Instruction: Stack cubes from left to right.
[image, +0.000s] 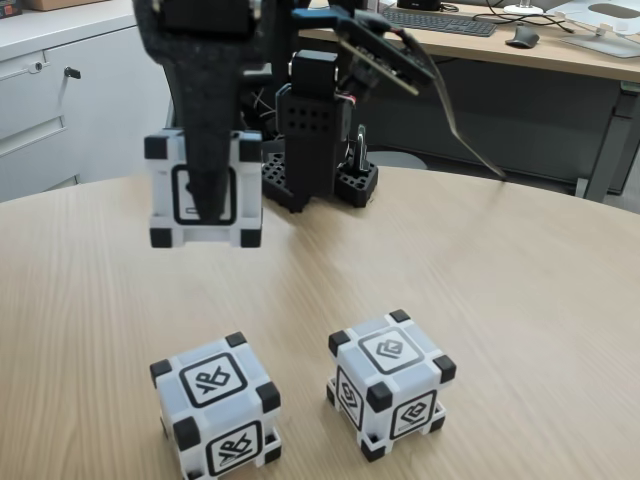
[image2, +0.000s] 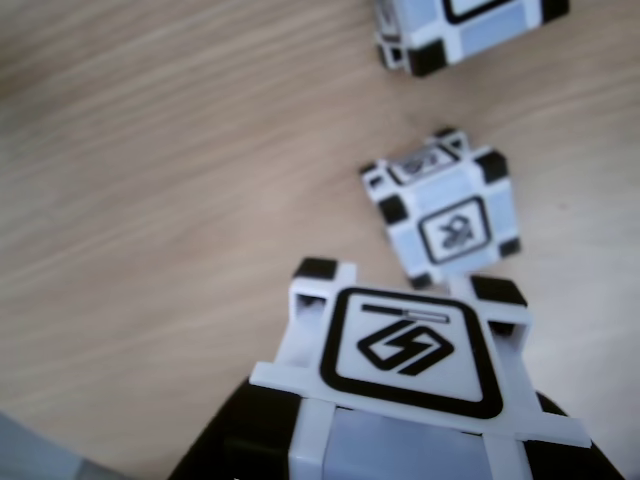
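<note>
In the fixed view my gripper (image: 208, 212) hangs above the table at the upper left, shut on a white cube (image: 160, 195) with black corners. One dark finger covers the cube's front glyph. Two more cubes rest on the wooden table near its front edge: a left cube (image: 215, 405) and a right cube (image: 390, 380), a small gap apart. In the other view the held cube (image2: 405, 345), with a lightning-like glyph, sits at the bottom between dark fingers (image2: 235, 440). Beyond it lie one cube (image2: 445, 205) and part of another cube (image2: 470, 30) at the top edge.
The arm's black base (image: 320, 150) stands at the back of the round wooden table (image: 520, 300). Behind it is a desk with a keyboard (image: 440, 20) and a mouse (image: 522, 37). A white cabinet (image: 40, 90) is at the back left.
</note>
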